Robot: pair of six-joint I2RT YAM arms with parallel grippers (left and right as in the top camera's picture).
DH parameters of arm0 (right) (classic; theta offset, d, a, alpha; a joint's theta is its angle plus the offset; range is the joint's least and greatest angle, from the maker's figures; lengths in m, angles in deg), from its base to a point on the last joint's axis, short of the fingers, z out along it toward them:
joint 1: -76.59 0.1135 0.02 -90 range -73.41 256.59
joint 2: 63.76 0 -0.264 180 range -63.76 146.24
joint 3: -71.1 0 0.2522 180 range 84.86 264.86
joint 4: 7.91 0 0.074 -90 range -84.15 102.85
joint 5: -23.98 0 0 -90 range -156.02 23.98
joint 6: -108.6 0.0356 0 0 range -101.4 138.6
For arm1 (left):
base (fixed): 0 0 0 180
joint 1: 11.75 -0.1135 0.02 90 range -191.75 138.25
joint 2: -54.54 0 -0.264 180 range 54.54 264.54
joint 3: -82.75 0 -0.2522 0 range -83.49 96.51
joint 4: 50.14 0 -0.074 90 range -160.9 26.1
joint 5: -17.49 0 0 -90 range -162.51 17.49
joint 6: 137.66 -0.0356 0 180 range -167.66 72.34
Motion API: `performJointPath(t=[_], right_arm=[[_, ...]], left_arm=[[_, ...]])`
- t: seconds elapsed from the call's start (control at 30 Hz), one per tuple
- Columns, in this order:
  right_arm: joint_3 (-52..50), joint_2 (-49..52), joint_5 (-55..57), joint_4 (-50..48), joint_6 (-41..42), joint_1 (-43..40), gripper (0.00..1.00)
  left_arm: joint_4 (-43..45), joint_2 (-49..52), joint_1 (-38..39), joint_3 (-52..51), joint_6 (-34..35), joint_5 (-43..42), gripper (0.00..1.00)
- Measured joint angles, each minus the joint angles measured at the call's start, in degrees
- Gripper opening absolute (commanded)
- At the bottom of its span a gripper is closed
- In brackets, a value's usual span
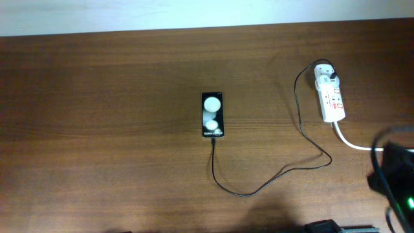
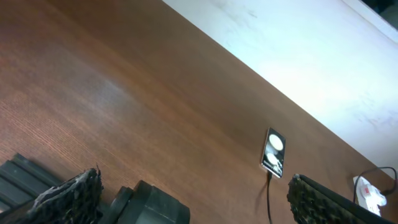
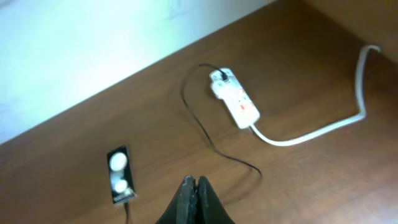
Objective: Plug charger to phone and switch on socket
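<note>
trailing socket cord, end hidden

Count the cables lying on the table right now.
2. The thin black charger cable loops from the phone across to the socket; the thick white cord leaves the socket toward the right edge. The white cord appears partly hidden.
</note>
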Motion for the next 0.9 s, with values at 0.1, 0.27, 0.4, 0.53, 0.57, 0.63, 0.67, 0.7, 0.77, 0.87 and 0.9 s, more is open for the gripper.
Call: performJointPath(t=[0.1,0.27,0.4,0.53,0.57,0.63,0.67,0.7,0.77,0.87,0.9], right_arm=[[-2.45,-6.1,1.7,2.62,0.0,0.0,0.04],[-19.45,-18.86,2.43,3.72,0.04,0.0,0.04],[-24.55,-26.88,1.77,3.72,0.0,0.0,0.55],[-24.68,-28.04,1.66,3.67,-0.04,0.0,0.99],[-24.72,-28.04,1.62,3.69,-0.04,0.0,0.99],[-24.72,-28.04,1.57,3.69,-0.02,0.0,0.99],[-24.72,-28.04,1.57,3.69,0.0,0.0,0.99],[-24.72,-28.04,1.57,3.69,-0.02,0.0,0.99],[-24.72,-28.04,1.7,3.69,0.0,0.0,0.99],[-24.85,-28.04,2.69,4.33,0.0,0.0,0.99],[-25.81,-28.04,2.93,4.33,0.0,0.0,0.99]], left_arm=[[-0.09,0.0,0.0,0.0,0.0,-0.55,0.99],[-0.09,-0.15,0.0,0.11,0.0,-1.31,0.99],[-0.15,-0.22,0.0,0.09,0.0,-1.36,0.99],[-0.15,-0.22,0.0,0.09,0.0,-1.38,0.99],[-0.15,-0.22,0.0,0.09,0.0,-1.38,0.99],[-0.15,-0.22,0.0,0.09,0.0,-1.36,0.99],[-0.15,-0.22,0.0,0.09,0.0,-1.36,0.99],[-0.15,-0.22,0.0,0.09,0.0,-1.36,0.99],[-0.15,-0.22,0.0,0.09,0.0,-1.36,0.99],[-0.15,-0.22,0.0,0.09,0.0,-1.36,0.99],[-0.13,-0.22,0.0,0.09,0.0,-1.36,0.99]])
